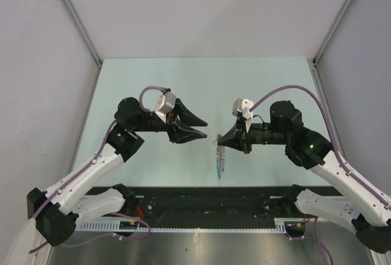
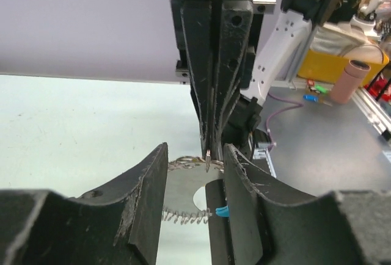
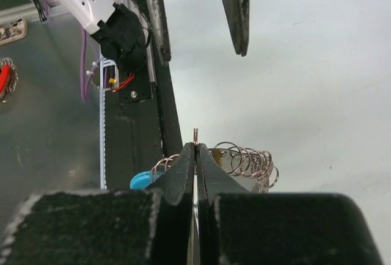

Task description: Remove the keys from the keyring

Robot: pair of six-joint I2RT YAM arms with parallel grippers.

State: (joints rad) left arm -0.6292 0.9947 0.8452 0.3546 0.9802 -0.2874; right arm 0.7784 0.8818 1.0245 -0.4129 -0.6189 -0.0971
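Left gripper: the black two-finger left gripper point(image 1: 204, 127) points to 3 o'clock in the top view; its jaws are partly open and hold nothing
Right gripper: the black two-finger right gripper point(image 1: 218, 137) points to 9 o'clock; its jaws are squeezed tight together with a thin bit of metal pinched at the very tip
How they face: the two grippers are nose to nose near the middle of the table, close but not touching; the left one sits at about 10 o'clock from the right one's tip
Keyring: the thin silvery wire loop of the keyring point(image 2: 183, 163) is right at the right gripper's tip, and it looks like the bit being pinched
Keys: the keys point(image 1: 221, 155), a bunch of many small thin silver-grey metal pieces, run from the right gripper's tip toward 6 o'clock in the top view; they are on the keyring
Blue piece: one long bright blue piece point(image 1: 217, 169) is at the 6 o'clock end of the bunch
Table: the flat pale green table point(image 1: 153, 76) is under both grippers; I cannot tell if the bunch touches it
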